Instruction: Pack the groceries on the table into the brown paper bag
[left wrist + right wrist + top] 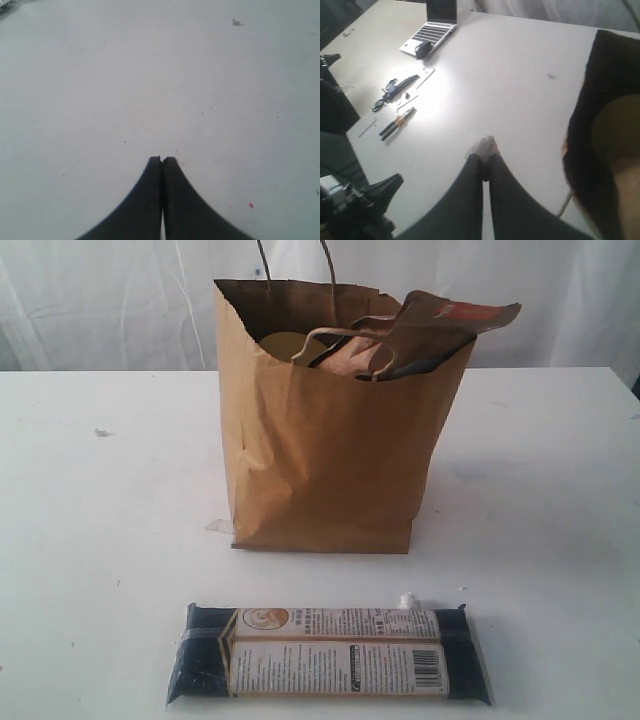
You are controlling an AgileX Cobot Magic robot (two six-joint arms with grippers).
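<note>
The paper bag [320,440] stands upright in the middle of the table [100,540] with its mouth open, probably so that things can be dropped in from above. A brown pouch [440,325] leans out over its rim, likely too tall to sink in, and a yellow item [285,345] shows just inside. One dark-blue packet [330,655] lies flat on the table near the bag, on the camera's side of it, so by my reading it is the last thing to pack. Neither arm shows in the exterior view. The left gripper [161,160] has its jaws pressed together with nothing between them, and only bare table lies under and ahead of its tips. The right gripper [484,156] is likewise closed and empty; the bag's dark mouth [580,125] sits close beside it, while a laptop [431,30] and some hand tools [395,90] lie well beyond its tips.
</note>
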